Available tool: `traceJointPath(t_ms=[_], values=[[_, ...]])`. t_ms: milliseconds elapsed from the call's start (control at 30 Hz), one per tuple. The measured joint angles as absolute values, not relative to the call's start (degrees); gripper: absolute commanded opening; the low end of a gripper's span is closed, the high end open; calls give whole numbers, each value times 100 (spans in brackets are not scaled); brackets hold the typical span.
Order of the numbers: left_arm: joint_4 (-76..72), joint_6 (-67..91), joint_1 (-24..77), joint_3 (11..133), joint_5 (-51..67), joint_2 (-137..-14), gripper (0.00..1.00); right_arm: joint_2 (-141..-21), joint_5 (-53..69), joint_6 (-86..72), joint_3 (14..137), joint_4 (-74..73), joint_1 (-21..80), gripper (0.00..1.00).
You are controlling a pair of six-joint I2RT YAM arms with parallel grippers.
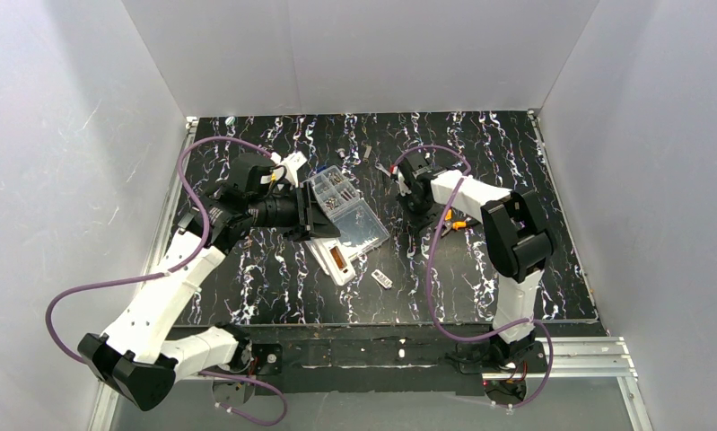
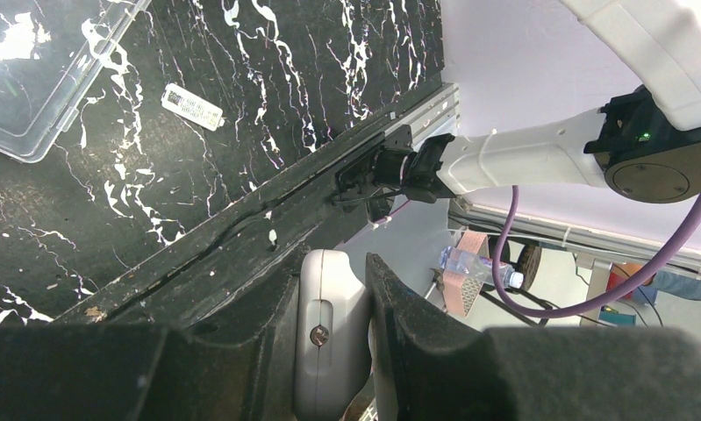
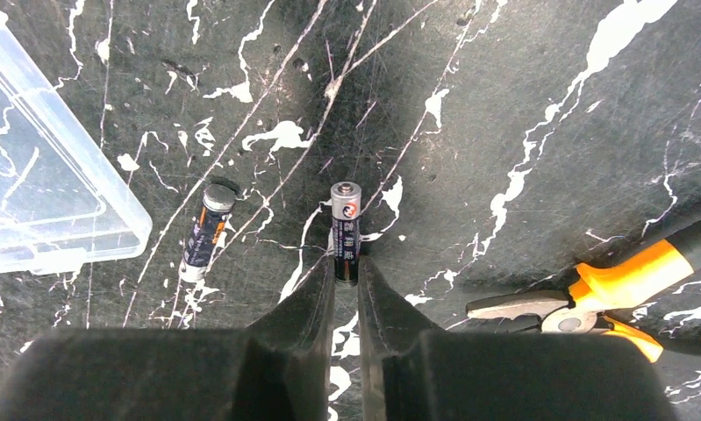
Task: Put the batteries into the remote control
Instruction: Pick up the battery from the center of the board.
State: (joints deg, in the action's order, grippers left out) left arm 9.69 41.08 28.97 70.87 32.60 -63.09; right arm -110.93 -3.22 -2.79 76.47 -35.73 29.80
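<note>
- The left gripper (image 2: 329, 274) is clenched on the slim white plastic remote control (image 1: 335, 260), with a black finger pressed to each long side. It holds the remote control just off the corner of the clear plastic compartment box (image 1: 353, 214) with the recessed compartment turned up, which I judge steadies it for loading. Whether it rests on the table I cannot tell
- The right gripper (image 3: 346, 279) reaches to the black, white-veined table (image 3: 522, 132), its fingertips pinched onto the near end of a small dark cylindrical battery (image 3: 346, 224) standing upright. Gripping one end leaves the other free to lead into the recess
- A second battery (image 3: 203, 232), dark with an orange band, lies loose just beside it near the box's corner, likely next in turn
- Orange-handled pliers (image 3: 610, 285) lie on the other side, apart from the fingers, so a snag looks unlikely
- A small flat white piece (image 1: 381, 279), possibly the compartment's cover, rests near the remote control, out of the way
</note>
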Motion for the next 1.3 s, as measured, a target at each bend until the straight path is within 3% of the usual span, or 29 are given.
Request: traceJointPath(t_ms=[133, 200, 433, 633, 933, 1300], values=[[969, 4101, 2897, 7087, 3258, -6324, 0, -11017, -158, -309, 7548, -3472, 2947, 9], [969, 4091, 2897, 7087, 3256, -6333, 0, -10906, -8, -421, 7387, -3350, 2921, 1], [882, 4038, 2897, 7087, 3284, -6333, 0, -10226, 261, -648, 7054, -3415, 2956, 1], [707, 3979, 2897, 7087, 3358, -6333, 0, -8715, 486, -777, 7050, -3321, 2978, 1], [301, 3317, 2897, 7081, 3461, -6062, 0, -6198, 1393, -917, 6156, -1505, 3218, 1], [-1334, 2545, 2899, 6482, 4036, -5507, 0, -5413, 2679, -292, 5636, -703, 3282, 1]])
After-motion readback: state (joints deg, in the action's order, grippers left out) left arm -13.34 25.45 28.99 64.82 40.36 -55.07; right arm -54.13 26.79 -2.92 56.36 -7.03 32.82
